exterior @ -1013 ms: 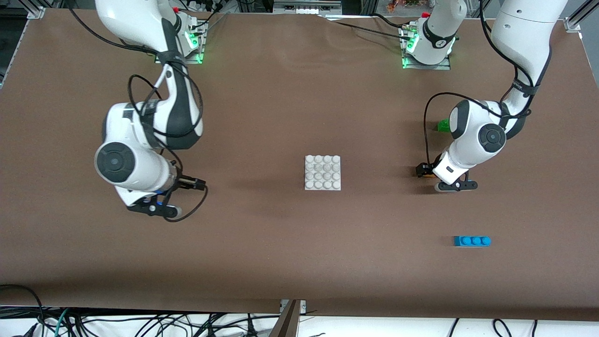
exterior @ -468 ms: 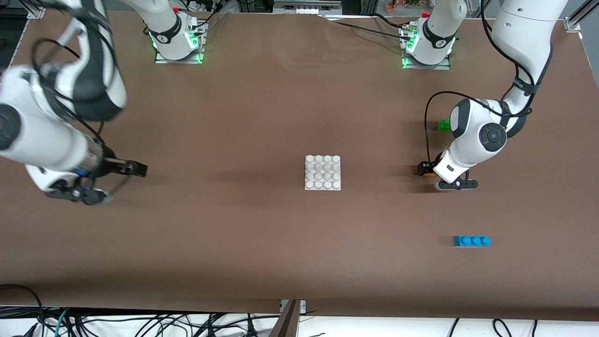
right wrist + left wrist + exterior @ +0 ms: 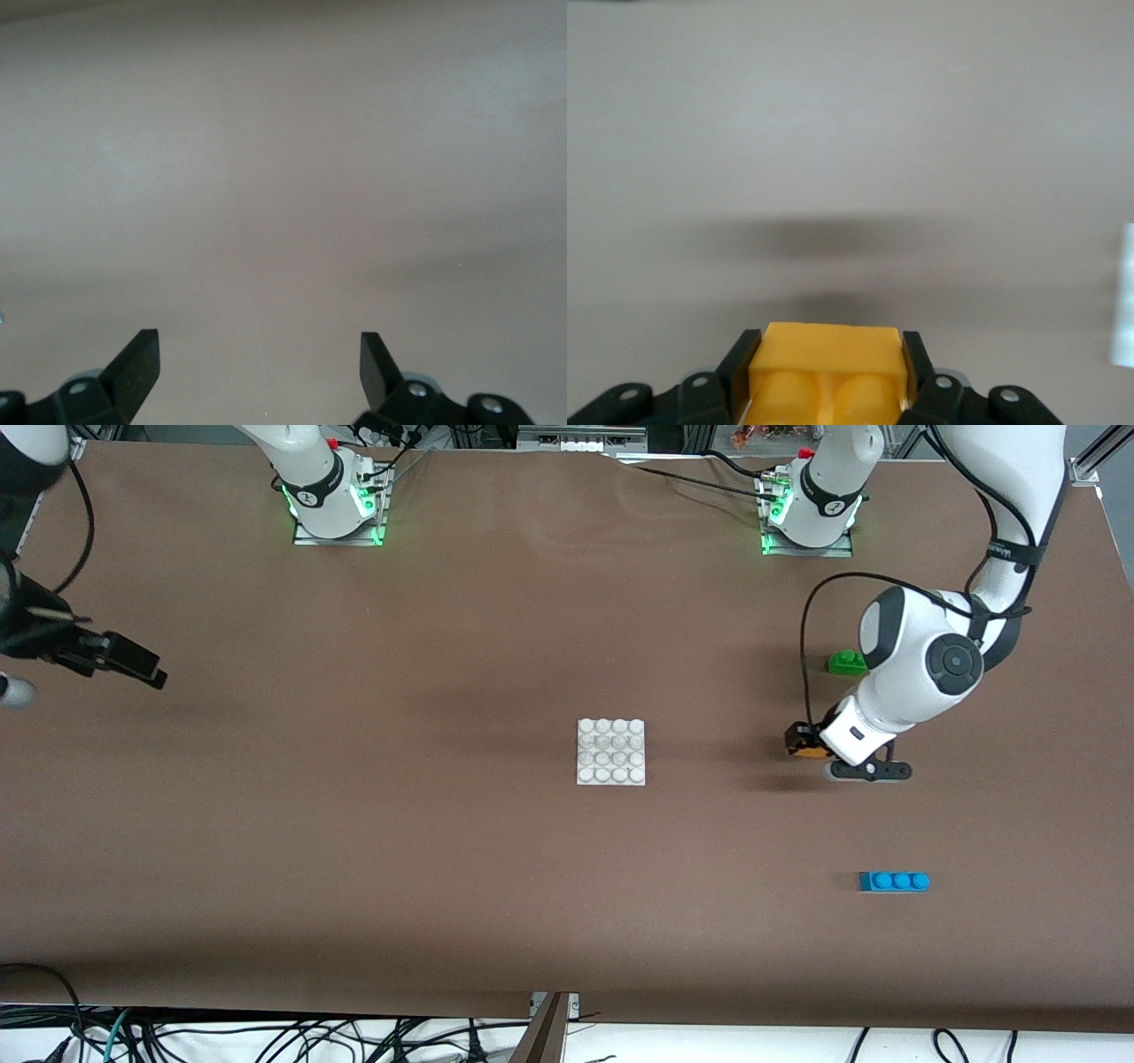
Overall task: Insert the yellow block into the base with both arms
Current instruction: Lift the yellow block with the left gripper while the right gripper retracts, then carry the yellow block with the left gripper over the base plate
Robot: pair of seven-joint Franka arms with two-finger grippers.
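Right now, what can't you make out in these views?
- Yellow block, front view: mostly hidden by the left gripper shut on it; whether it touches the table is unclear.
- Green brick, front view: partly covered by the left arm.
- Right gripper, front view: arm cut off by the picture edge.
- Base, left wrist view: only a sliver at the edge.

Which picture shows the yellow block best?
The left wrist view: the yellow block fills the near edge, clamped in the left gripper, studs showing. The front view shows only a small orange bit under the left arm's wrist. The right wrist view shows none of it, only bare table.
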